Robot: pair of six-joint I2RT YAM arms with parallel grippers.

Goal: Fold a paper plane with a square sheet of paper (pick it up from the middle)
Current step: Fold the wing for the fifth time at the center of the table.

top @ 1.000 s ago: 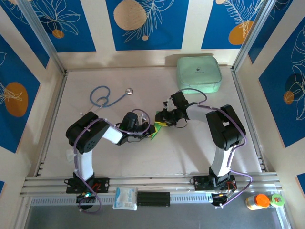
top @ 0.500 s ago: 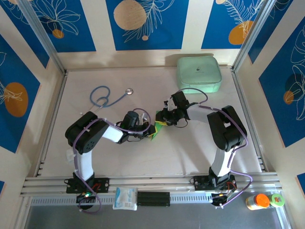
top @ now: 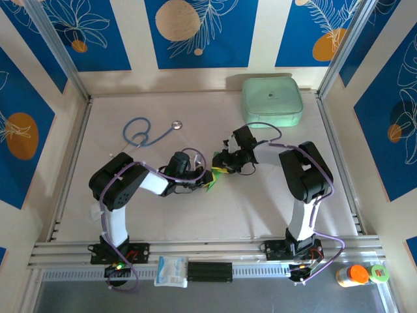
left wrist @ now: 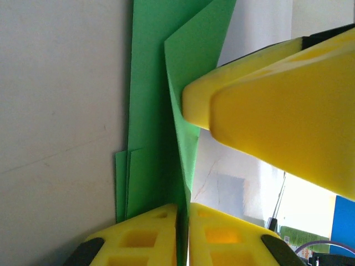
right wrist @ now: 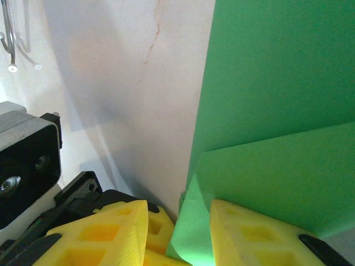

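**A:** Quick one: where's the green paper sheet (top: 213,177)?

**B:** Middle of the table (top: 195,218), already creased into layers, caught between the two grippers.

**A:** Left gripper (left wrist: 183,215)?

**B:** It reaches in from 9 o'clock and is clenched on the paper. In its wrist view the two yellow pads sit nearly together with the green edge pinched between them. A folded flap stands up from the pinch toward 12 o'clock.

**A:** Right gripper (right wrist: 180,209)?

**B:** It comes in from 2 o'clock. The jaws stand apart with a curled flap of the paper running down between them. It looks released, straddling rather than squeezing. One of its yellow fingers (left wrist: 277,111) hangs just beside the upright flap in the left wrist view.

**A:** Anything else?

**B:** A mint case (top: 272,101) at 1 o'clock from the paper, by the back wall and well apart. A blue stethoscope (top: 144,134) lies at 10 o'clock.
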